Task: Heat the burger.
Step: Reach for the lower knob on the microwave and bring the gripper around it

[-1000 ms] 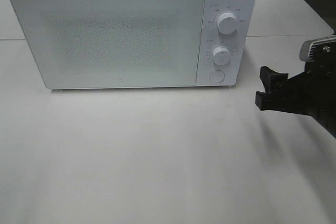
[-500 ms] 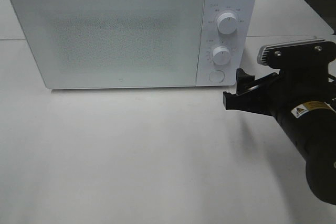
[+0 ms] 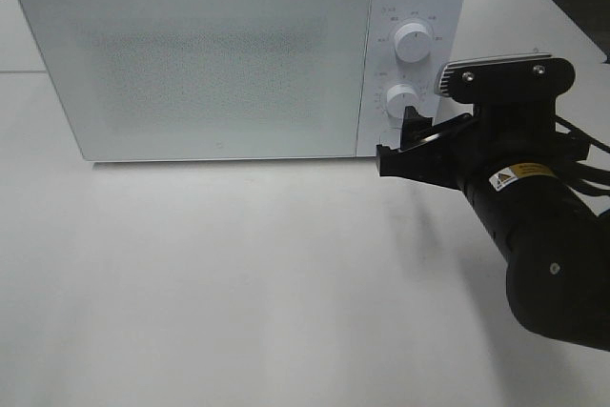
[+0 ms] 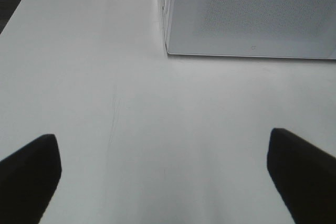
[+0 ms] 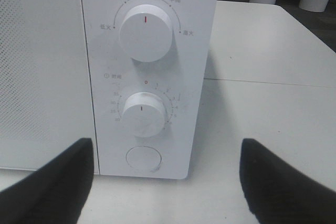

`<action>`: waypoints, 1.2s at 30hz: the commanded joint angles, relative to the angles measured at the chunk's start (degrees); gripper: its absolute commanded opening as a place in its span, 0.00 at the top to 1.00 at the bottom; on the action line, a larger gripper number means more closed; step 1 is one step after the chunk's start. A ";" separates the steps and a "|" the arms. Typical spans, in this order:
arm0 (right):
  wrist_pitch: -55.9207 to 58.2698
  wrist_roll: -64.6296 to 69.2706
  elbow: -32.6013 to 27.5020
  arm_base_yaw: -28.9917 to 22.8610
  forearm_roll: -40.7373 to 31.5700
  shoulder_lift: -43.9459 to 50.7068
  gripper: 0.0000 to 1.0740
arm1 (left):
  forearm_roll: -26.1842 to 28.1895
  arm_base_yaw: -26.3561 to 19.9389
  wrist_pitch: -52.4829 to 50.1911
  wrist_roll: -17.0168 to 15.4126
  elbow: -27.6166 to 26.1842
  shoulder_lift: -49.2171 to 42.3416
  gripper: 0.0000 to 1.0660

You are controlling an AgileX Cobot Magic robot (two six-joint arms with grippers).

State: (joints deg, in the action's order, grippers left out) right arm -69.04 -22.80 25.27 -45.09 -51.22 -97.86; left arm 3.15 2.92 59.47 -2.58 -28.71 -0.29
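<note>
Right tool (image 3: 396, 138), spread and empty, faces the white box-shaped microwave (image 3: 210, 54); best grasp its lower white knob (image 5: 143, 158) just ahead squarely, and turn it gently.

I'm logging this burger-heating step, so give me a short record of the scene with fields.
microwave: white, on the table, door closed
controls: upper knob, lower knob, round button beneath them
right gripper: open, empty, close in front of the lower knob; contact unclear
left gripper: open, empty, above the table
burger: not in view
</note>
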 commanded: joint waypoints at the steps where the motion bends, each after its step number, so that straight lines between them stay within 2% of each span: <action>1: -2.92 1.26 0.63 -0.11 0.17 -0.11 0.31 | 0.11 0.23 -0.40 -0.06 0.06 -1.60 0.05; 10: -2.69 5.21 1.38 0.11 0.17 -1.43 0.31 | 0.11 0.23 -0.40 -0.06 0.06 -1.60 0.05; 21: -2.86 5.10 8.08 0.11 0.17 -9.22 0.29 | 0.11 0.23 -0.40 -0.06 0.06 -1.60 0.05; 28: -2.69 5.04 11.80 2.29 0.63 -11.80 0.29 | 0.11 0.23 -0.40 -0.06 0.06 -1.60 0.05; 30: -2.35 5.04 13.29 4.30 2.75 -12.95 0.29 | 0.11 0.23 -0.40 -0.06 0.06 -1.60 0.05; 36: -2.12 5.04 15.30 5.90 4.87 -14.95 0.29 | 0.11 0.23 -0.40 -0.06 0.06 -1.60 0.05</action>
State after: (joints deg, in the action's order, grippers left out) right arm -69.21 -18.11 39.65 -39.82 -47.73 -112.53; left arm 3.15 2.92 59.47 -2.58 -28.71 -0.29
